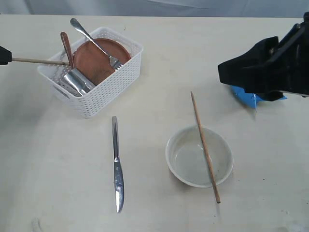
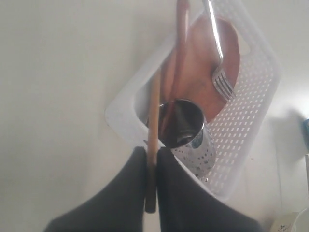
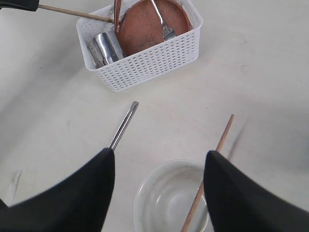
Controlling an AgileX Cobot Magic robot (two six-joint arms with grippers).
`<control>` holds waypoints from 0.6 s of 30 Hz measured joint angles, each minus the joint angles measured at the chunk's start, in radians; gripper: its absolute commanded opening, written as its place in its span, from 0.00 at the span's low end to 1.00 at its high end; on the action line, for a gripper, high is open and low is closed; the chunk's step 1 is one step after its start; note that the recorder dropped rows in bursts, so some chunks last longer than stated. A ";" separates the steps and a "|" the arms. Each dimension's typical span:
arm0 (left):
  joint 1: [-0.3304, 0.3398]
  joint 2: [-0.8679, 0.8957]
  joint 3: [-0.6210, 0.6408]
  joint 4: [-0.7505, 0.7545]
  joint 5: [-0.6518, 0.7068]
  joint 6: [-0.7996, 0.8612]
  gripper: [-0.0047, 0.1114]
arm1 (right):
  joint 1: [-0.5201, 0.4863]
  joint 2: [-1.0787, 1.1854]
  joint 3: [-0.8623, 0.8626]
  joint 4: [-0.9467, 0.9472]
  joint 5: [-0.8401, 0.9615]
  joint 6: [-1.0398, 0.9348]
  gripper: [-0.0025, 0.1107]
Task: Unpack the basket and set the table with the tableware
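- two pieces lie lowest in your exterior frame: the knife [image 1: 117, 166] at lower centre, and to its right the bowl [image 1: 179, 159] with a chopstick [image 1: 204, 145] across its rim.
- your right gripper [image 3: 159, 153] hangs at the right edge, jaws spread wide.
- upper left, the basket [image 1: 108, 89] holds plate [image 1: 96, 60], fork [image 1: 94, 41], spoon [image 1: 66, 48] and cup [image 1: 77, 82].
- your left gripper [image 2: 151, 159] is clamped on a second chopstick [image 2: 153, 111], its tip over the basket's rim.

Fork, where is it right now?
In the exterior view the fork is on the left, inside the basket, lying across the brown plate with its handle poking out above the rim, beside the wooden spoon.
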 measured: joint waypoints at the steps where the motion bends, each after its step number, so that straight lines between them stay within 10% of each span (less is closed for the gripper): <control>1: 0.000 -0.004 0.000 0.008 0.000 -0.008 0.04 | 0.000 0.000 0.000 0.000 -0.002 0.000 0.49; 18: 0.000 -0.091 -0.212 0.210 0.093 -0.192 0.04 | 0.000 0.000 0.000 0.000 -0.002 -0.019 0.49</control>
